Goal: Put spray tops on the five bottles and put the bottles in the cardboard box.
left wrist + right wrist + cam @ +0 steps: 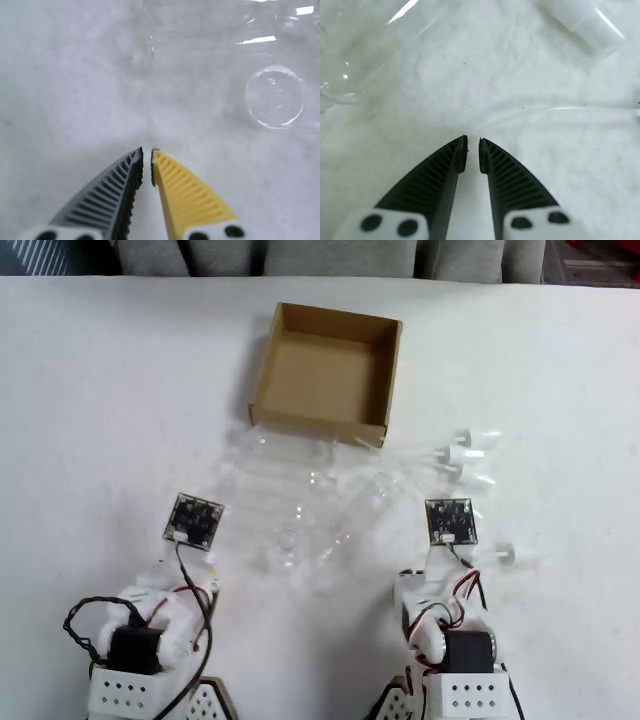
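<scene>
Bottles (pixel 300 510), clear and hard to count, lie jumbled on the table (pixel 120 390) just beside the box (pixel 318 423). Tops (pixel 462 454) lie beside them, on the right gripper's (pixel 473 150) side. Left gripper (pixel 148 152) and right gripper: tips together, empty.

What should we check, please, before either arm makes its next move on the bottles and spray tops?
1. Cardboard box open and empty: ok.
2. All five bottles accounted for: cannot tell; they are clear and lie overlapping between the box and the arms.
3. Spray tops loose on the table, none fitted: ok, on the right arm's side.
4. Left gripper empty: ok, nothing held, above bare table.
5. Right gripper empty: ok, a spray top lies just ahead.
6. Jaws open for a grasp: not ok, both are shut.
</scene>
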